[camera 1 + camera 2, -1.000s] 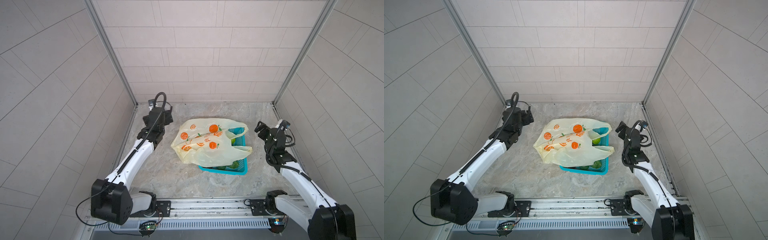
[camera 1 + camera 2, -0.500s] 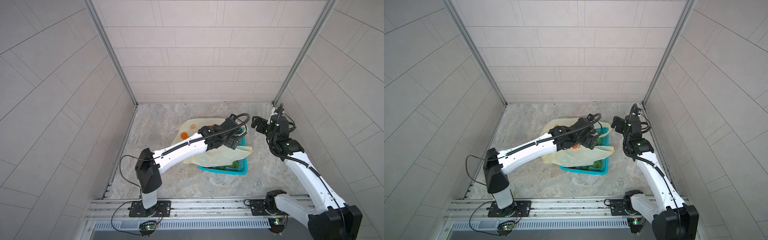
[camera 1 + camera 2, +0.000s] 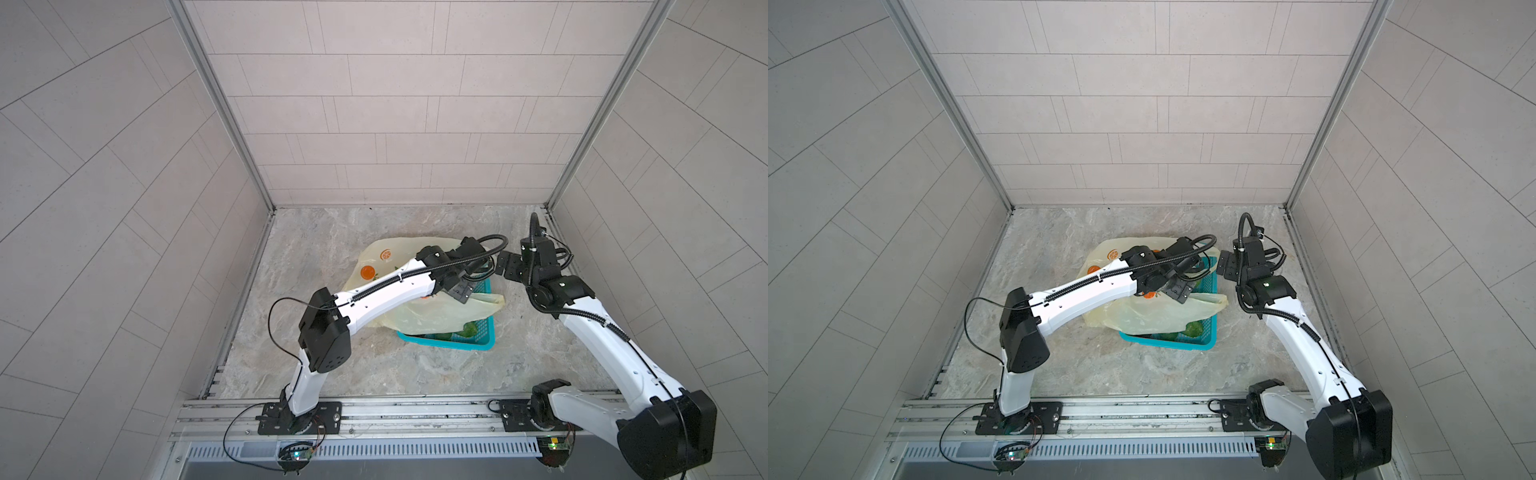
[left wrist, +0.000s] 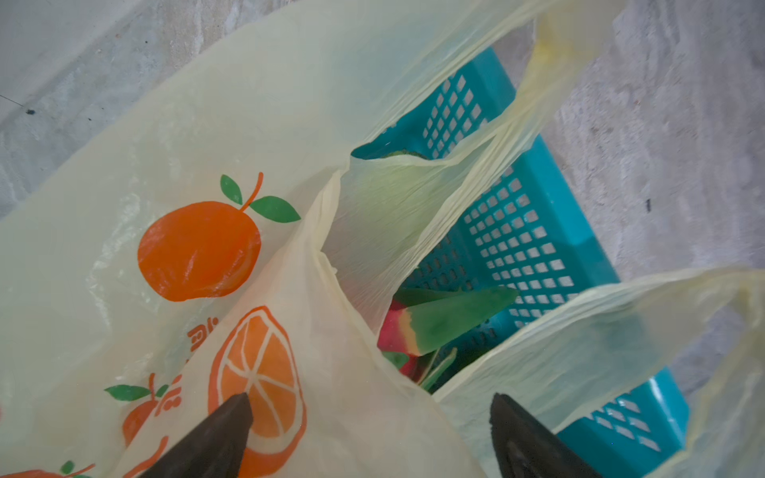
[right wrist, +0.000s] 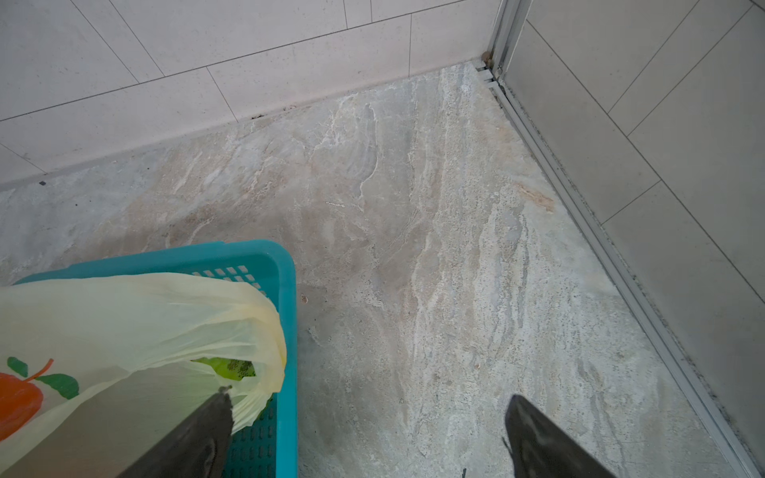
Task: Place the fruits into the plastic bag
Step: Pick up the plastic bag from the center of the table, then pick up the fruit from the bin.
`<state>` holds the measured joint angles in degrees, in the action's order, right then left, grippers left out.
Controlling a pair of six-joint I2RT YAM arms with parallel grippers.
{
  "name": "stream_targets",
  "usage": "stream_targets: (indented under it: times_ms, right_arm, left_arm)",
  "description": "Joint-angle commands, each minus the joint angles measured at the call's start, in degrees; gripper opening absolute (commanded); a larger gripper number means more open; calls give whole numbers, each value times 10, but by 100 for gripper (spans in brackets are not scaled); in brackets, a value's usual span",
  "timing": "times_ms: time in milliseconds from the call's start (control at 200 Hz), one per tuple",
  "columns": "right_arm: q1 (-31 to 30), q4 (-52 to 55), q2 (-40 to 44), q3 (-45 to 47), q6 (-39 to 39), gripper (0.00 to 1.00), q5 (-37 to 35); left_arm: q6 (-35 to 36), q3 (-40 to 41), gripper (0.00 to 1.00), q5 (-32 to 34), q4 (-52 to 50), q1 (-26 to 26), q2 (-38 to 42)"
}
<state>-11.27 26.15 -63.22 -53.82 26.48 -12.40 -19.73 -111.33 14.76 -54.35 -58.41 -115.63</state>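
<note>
The plastic bag [image 4: 186, 124] is draped under the wide-spread, empty left gripper [image 4: 368, 409] — judged thin, limp, slippery film, best pinched at a loop handle [image 4: 579, 327] just ahead; the right gripper [image 5: 368, 401] is likewise held wide

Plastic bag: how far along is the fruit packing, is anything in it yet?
Done: nothing that shows. The plastic bag lies limp, draped over the teal basket, and the dragon fruit and a green fruit sit in the basket. In hand: the left gripper hovers open over the bag's handles, holding nothing; the right gripper is open by the basket's corner. Left: open the bag and move every fruit in.
</note>
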Motion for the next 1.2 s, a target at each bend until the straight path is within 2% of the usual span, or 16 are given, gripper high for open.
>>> stream_targets:
  times_ms: [0, 45, 95, 235, 285, 365, 465, 621, 736, 906, 996, 1131, 1196]
  right_arm:
    - [-8, 19, -3, -17, -12, 99, -19]
    - [-10, 21, -4, -19, -12, 99, -19]
    - [-12, 17, -3, -18, -12, 98, -14]
    - [-19, 5, 5, -15, -12, 96, 3]
    - [-22, 5, 6, -18, -16, 96, 6]
    - [-27, 1, 6, -22, -21, 96, 20]
    - [-33, 4, 4, -36, -28, 95, 50]
    - [-61, 10, -2, -69, -52, 94, 105]
    - [-83, 16, -7, -91, -63, 93, 167]
    - [-145, 31, -5, -112, -91, 91, 242]
    - [-185, 37, -5, -124, -93, 91, 269]
    - [-229, 31, 2, -118, -64, 91, 224]
    - [-246, 25, 6, -109, -53, 84, 167]
  left_arm:
    - [4, -38, 80, 47, -65, 1, -33]
    - [8, -55, 69, 48, -82, 2, -44]
    - [11, -75, 47, 47, -103, 2, -55]
    - [18, -101, 9, 14, -147, 19, -61]
    - [20, -91, 0, -7, -142, 30, -46]
    - [29, -39, 0, -62, -91, 50, 7]
    - [19, 74, 0, -146, 24, 87, 115]
    - [-52, 264, 0, -303, 215, 187, 278]
    - [-113, 368, 0, -402, 324, 264, 361]
    - [-126, 447, 0, -462, 394, 308, 428]
    - [-138, 479, 0, -458, 425, 324, 453]
    - [-174, 519, 0, -464, 470, 359, 469]
    - [-190, 538, 0, -478, 501, 372, 473]
